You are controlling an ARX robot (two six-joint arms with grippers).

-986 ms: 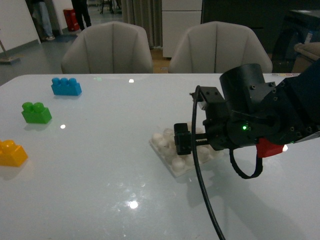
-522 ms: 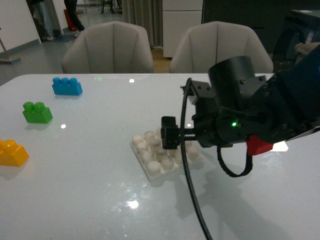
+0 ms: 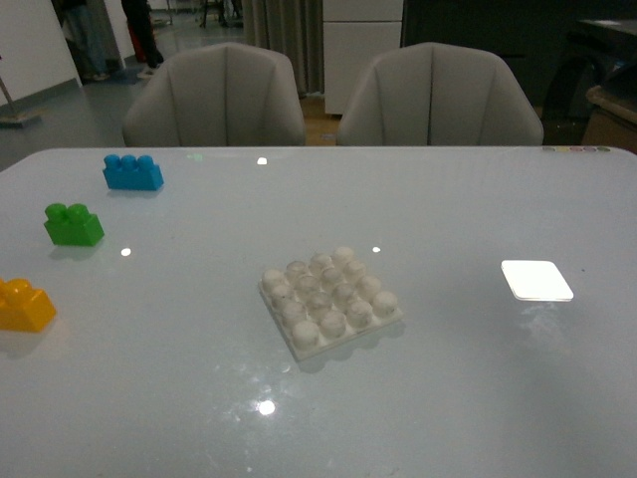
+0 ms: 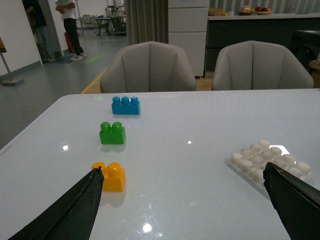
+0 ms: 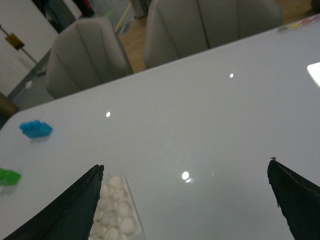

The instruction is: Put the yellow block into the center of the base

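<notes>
One yellow block (image 3: 22, 304) sits at the left edge of the glossy table (image 3: 448, 398), well apart from the base (image 3: 328, 299) near its middle. Beyond the block you see a green brick (image 3: 73, 224), then a blue brick (image 3: 131, 171). A bright patch (image 3: 537, 280) lies right of the base. Both your left gripper (image 4: 182, 172) and right gripper (image 5: 186, 167) hang spread wide, holding nothing. Two grey chairs (image 3: 214, 95) stand behind the table; people (image 4: 70, 22) stand far back.

Bricks (image 3: 73, 225) well left of base (image 3: 329, 304)
</notes>
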